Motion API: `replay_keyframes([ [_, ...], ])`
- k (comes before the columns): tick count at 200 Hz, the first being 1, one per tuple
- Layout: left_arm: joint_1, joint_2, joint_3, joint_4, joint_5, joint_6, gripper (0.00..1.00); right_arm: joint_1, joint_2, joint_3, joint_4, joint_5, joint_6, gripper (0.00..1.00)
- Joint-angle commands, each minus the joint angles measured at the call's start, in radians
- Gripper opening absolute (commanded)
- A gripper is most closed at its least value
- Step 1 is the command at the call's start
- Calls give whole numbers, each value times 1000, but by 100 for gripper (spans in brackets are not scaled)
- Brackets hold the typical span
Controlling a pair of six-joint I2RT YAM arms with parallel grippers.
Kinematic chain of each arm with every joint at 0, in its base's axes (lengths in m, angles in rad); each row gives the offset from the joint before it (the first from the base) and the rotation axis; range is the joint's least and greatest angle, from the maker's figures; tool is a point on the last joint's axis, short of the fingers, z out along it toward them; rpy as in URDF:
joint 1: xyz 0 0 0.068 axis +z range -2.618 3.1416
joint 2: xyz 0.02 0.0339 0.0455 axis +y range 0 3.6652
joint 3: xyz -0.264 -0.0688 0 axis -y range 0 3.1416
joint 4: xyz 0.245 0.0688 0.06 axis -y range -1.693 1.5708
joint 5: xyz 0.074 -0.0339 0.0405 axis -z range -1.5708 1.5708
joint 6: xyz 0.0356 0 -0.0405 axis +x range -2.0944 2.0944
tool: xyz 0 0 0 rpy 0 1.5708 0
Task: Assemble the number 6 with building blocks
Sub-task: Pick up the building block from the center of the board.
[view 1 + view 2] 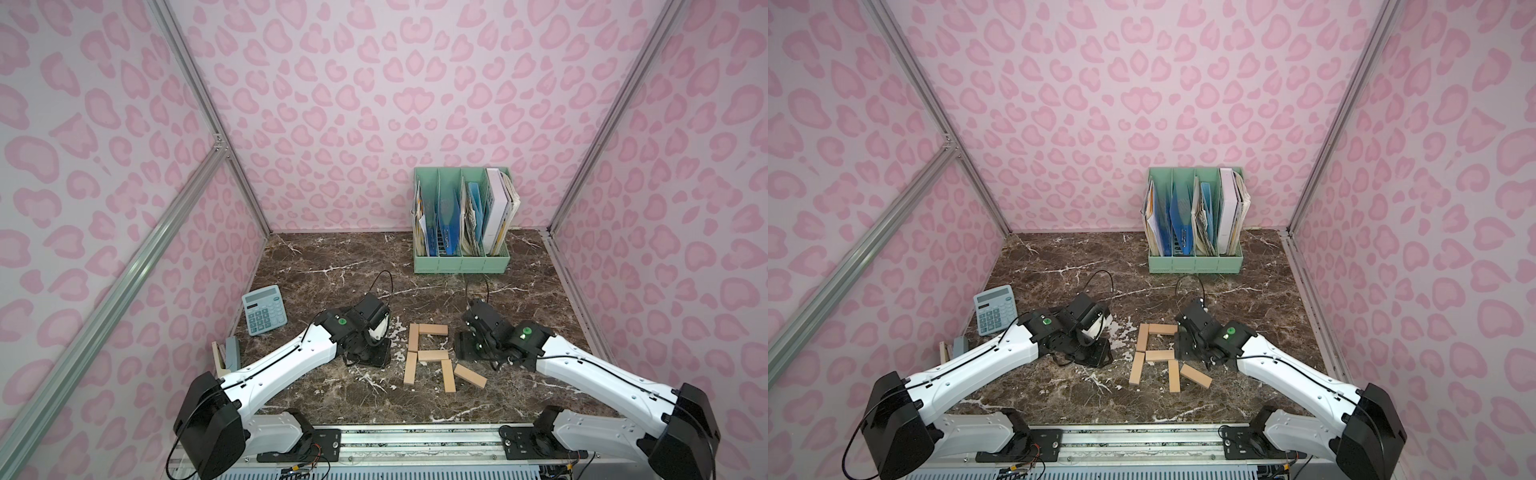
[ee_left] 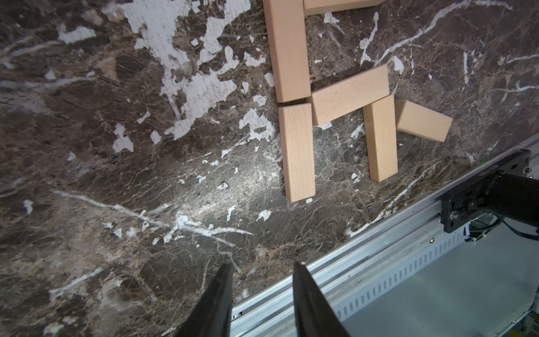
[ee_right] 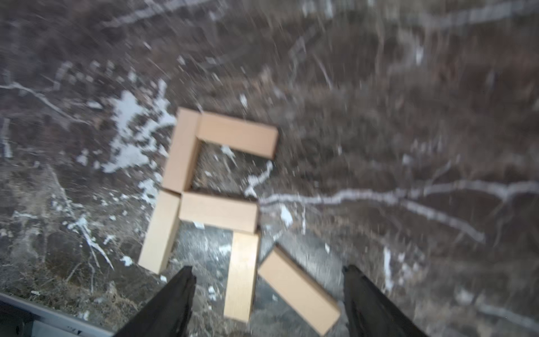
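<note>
The building blocks (image 1: 433,355) are laid on the table (image 1: 332,257) between two outstretched arms with wrists bent downward. The left fingers (image 2: 218,297) are held narrowly apart and the right fingers (image 3: 175,297) widely apart, both empty.

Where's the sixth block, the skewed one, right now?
In both top views the skewed block lies flat on the table, on the right arm's side of the partial 6, beside its lower-right block.
</note>
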Motion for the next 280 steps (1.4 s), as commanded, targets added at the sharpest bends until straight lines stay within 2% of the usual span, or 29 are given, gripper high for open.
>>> replay_keyframes([
  [1,2,-12,1,-28,-2,7,39,-71,82,108,-39,-39,-556,83],
  [21,4,-32,8,-51,-19,15,39,-136,158,160,-188,-169,-716,76],
  [31,5,-47,2,-51,-21,15,39,-155,164,149,-229,-243,-743,72],
  [47,6,-58,-4,-54,-27,12,39,-155,135,107,-272,-374,-804,71],
  [65,6,-66,-18,-44,-32,-2,39,-153,103,71,-325,-403,-846,73],
  [97,8,-54,-31,-20,-27,-14,39,-155,102,31,-419,-360,-936,73],
  [133,7,-35,-17,-20,-30,-7,39,-150,111,-43,-403,-497,-937,72],
  [187,7,-25,-11,-20,-32,-8,39,-139,141,-121,-266,-465,-898,67],
  [236,8,-28,-21,-10,-35,-17,39,-106,161,-127,-255,-414,-902,65],
  [280,6,-23,-24,-1,-35,-19,39,-52,207,-136,-209,-284,-846,65],
])
